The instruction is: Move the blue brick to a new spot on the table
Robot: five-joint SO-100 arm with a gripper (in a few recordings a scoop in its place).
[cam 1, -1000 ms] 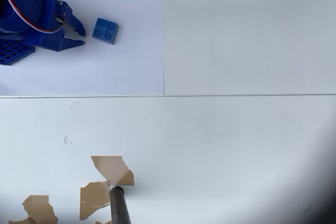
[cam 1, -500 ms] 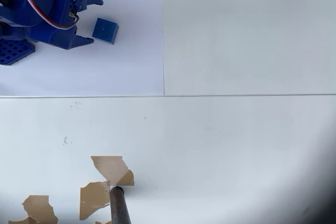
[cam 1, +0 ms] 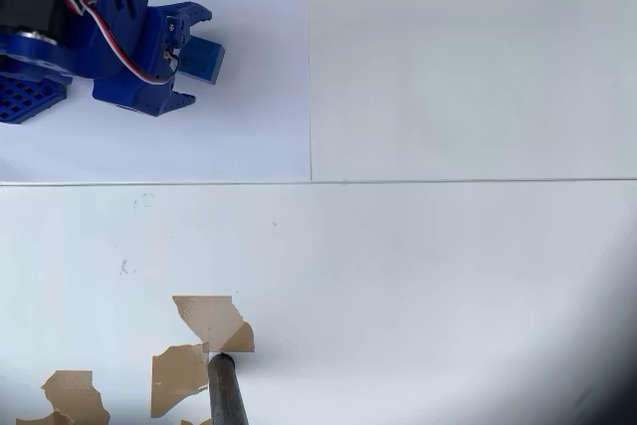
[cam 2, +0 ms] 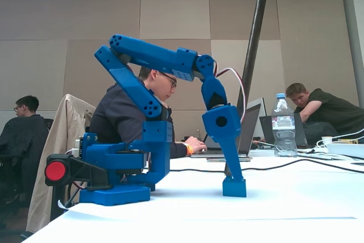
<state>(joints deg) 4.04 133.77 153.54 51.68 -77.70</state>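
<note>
In the overhead view the small blue brick (cam 1: 208,59) lies on the white table (cam 1: 448,276) at the top left. My blue gripper (cam 1: 196,57) has its jaws around it, one fingertip above it in the picture and the other below, both apart from its sides. The gripper is open. The brick's left part is hidden under the gripper body. In the fixed view the arm bends over and points straight down, and the gripper (cam 2: 234,186) is a little above the table top. There I cannot tell the brick apart from the fingers.
A dark blue perforated grid part (cam 1: 25,97) lies at the left edge beside the arm. Brown chipped patches (cam 1: 209,320) and a dark rod (cam 1: 227,390) sit near the bottom. In the fixed view, a water bottle (cam 2: 282,126), cables and people at laptops are behind the table.
The gripper has moved to the right and opened wider. It was left of the brick, and now its fingers straddle it. The brick has not moved.
</note>
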